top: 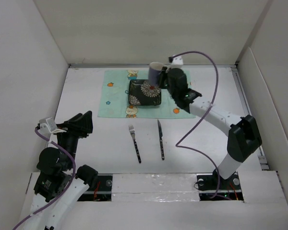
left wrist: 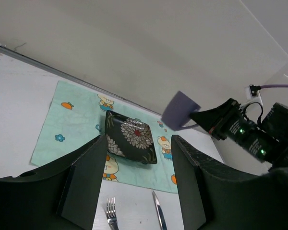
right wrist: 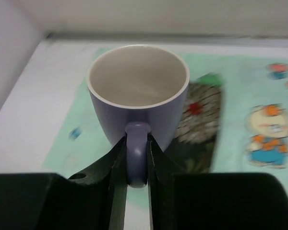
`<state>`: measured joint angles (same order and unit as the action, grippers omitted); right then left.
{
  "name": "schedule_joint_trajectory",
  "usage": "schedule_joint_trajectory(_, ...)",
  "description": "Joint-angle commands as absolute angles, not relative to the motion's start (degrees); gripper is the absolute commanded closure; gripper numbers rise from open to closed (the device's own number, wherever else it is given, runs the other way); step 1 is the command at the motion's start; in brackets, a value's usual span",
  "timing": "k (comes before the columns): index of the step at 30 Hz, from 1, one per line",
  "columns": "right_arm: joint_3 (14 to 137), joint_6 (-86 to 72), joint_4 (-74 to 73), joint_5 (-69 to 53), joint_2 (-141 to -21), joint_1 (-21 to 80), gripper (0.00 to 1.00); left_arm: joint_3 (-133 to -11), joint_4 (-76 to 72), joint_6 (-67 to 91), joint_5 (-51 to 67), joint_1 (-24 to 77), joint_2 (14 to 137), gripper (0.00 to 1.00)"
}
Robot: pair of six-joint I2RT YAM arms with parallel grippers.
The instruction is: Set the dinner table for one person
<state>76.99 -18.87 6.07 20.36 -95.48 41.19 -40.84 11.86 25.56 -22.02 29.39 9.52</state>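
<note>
Desk (top: 96, 143) is spread beneath both arms. A purple mug (right wrist: 139, 96) is clenched by its handle in the right jaws, aloft beside the plate (top: 145, 92); it could be pivoted loose and dropped. The left jaws are released.

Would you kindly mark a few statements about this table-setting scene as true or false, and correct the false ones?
1. The right end effector grips the purple mug by its handle. True.
2. The black floral plate sits on bare tabletop. False: it rests on the mint-green placemat.
3. In the top view, the fork lies left of the knife. True.
4. The left end effector holds the fork. False: it is open and empty.
5. The mug is full of liquid. False: its pale inside is empty.
</note>
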Motion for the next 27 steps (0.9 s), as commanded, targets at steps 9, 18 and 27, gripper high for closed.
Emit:
schedule_joint_trajectory(9,95.0,-15.4,6.2,19.4,-111.5,17.6,1.0,-40.8,9.2,25.0,-21.0,29.1,9.8,0.48)
schedule_joint_trajectory(18,109.1,-13.5,2.5,20.5,-124.4,13.8,1.0,-40.8,8.4,24.5,-20.6,29.1,11.2,0.48)
schedule_joint_trajectory(27,112.1,-12.6,3.7,23.7,-129.2,14.9,1.0,-40.8,8.3,24.3,-20.6,29.1,12.4,0.48)
